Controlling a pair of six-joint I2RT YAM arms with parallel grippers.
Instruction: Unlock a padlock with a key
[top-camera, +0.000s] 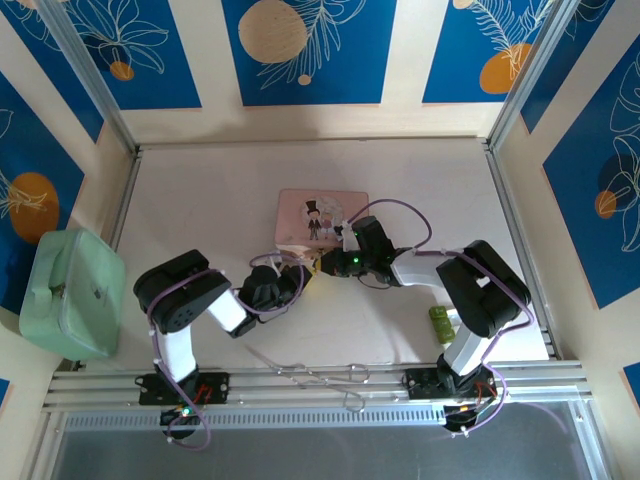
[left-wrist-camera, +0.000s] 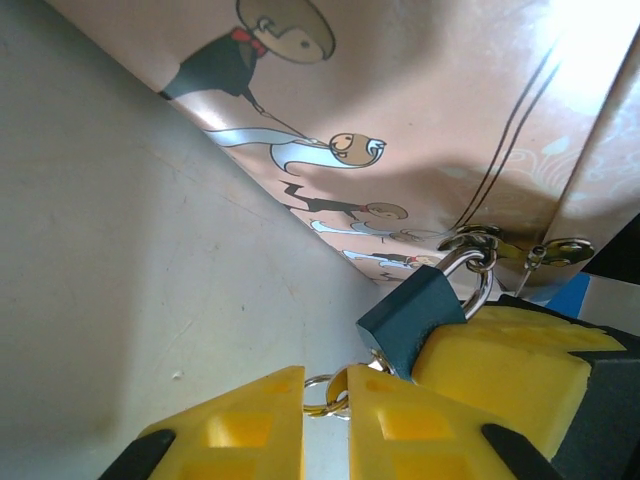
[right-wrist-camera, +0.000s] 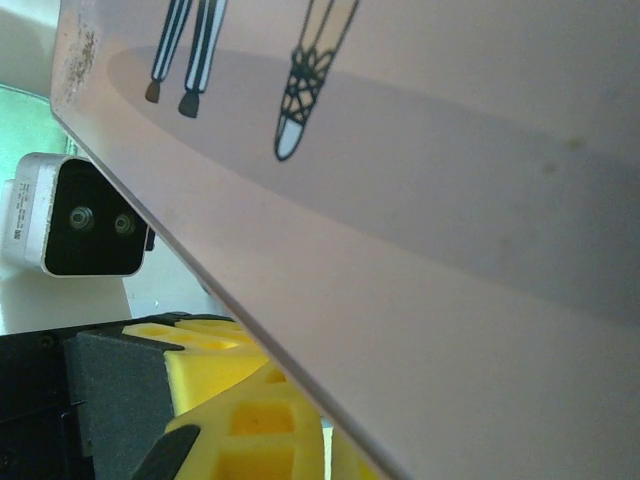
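Teal padlock (left-wrist-camera: 415, 315) diag., shackle (left-wrist-camera: 483, 285) up-right in hasp (left-wrist-camera: 468, 240); R tool (top-camera: 322, 264) clenched, L tool (left-wrist-camera: 325, 380) unclear.

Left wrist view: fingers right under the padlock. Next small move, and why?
Probably finish closing the left gripper on the small metal ring between its fingertips. The ring hangs just under the padlock, whose shackle is shut through the hasp of the pink box, so a firm pinch seems needed before any turn.

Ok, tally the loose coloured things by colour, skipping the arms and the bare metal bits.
Pink: 1, picture box
Mint green: 1, case
Blue-teal: 1, padlock
Yellow-green: 1, small object
Total: 4
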